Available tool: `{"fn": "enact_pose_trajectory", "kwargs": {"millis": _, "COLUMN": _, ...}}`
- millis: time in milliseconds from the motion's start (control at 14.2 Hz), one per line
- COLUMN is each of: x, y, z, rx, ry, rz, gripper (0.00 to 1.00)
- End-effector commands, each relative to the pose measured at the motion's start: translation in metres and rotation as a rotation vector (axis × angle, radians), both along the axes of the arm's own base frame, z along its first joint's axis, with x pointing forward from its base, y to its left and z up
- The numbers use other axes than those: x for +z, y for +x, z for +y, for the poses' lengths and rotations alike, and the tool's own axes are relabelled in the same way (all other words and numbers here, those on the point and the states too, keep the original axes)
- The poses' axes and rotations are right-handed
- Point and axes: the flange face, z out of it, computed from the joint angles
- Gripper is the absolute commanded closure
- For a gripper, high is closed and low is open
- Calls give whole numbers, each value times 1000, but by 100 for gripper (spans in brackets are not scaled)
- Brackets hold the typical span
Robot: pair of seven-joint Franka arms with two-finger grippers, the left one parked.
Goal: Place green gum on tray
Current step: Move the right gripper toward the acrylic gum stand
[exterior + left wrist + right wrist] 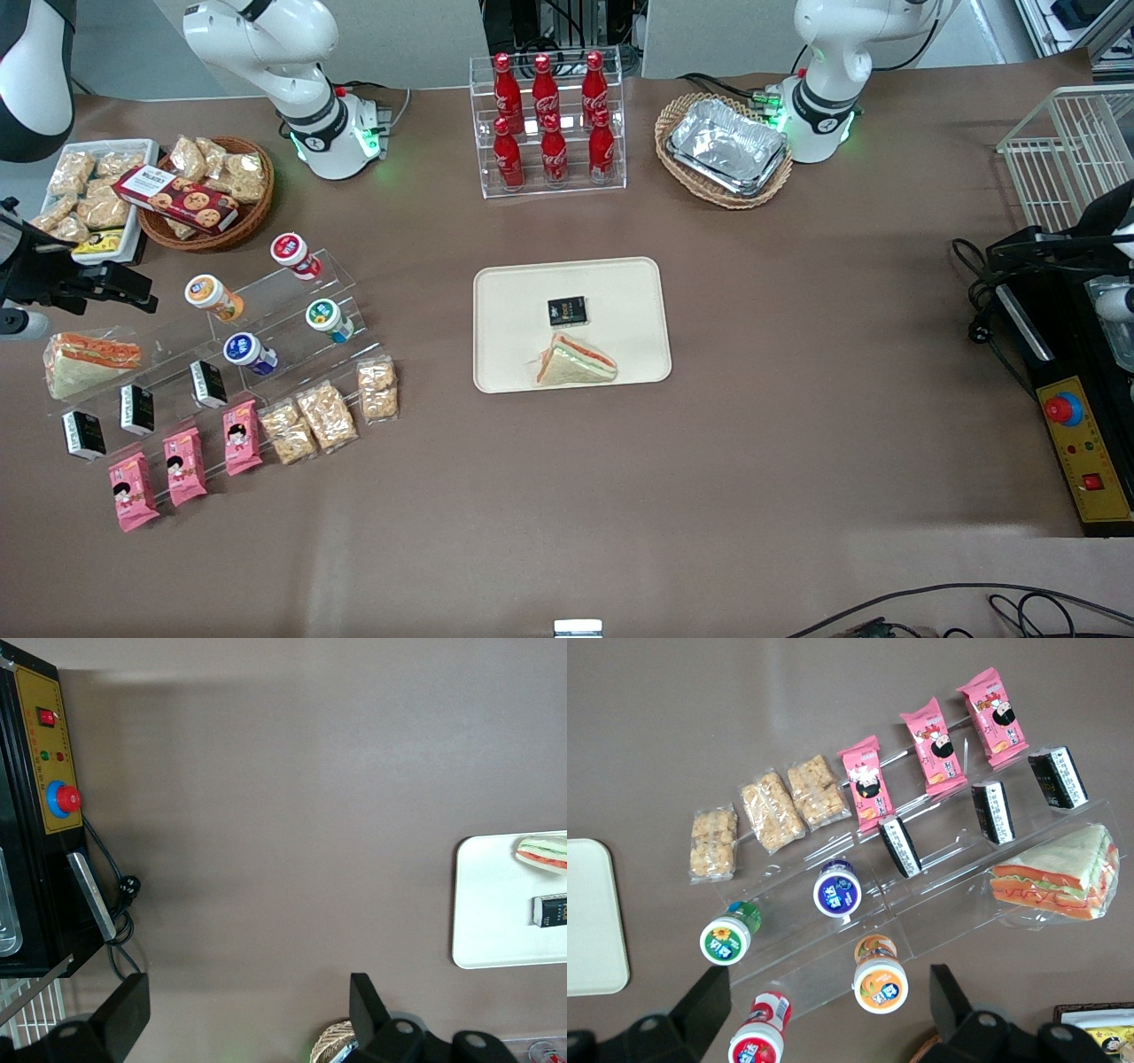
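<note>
My gripper hangs open, holding nothing, above the clear stepped rack — the green gum lies on that rack, well apart from the tray.

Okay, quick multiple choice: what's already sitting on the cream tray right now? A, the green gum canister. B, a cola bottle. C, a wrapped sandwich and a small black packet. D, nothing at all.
C: the tray carries a wrapped sandwich and a small black packet, while the green gum stands on the clear acrylic rack; the end effector hovers open above that rack.
</note>
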Motion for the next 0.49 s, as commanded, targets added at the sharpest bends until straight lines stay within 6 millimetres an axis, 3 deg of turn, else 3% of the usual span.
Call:
{"fn": "enact_pose_trajectory", "kwargs": {"millis": 0, "x": 4, "y": 0, "z": -1, "rx": 15, "ry": 5, "rz": 2, "gripper": 0}}
{"fn": "enact_pose_trajectory", "kwargs": {"millis": 424, "x": 2, "y": 1, "z": 0, "rx": 14, "ry": 18, "rz": 6, "gripper": 0}}
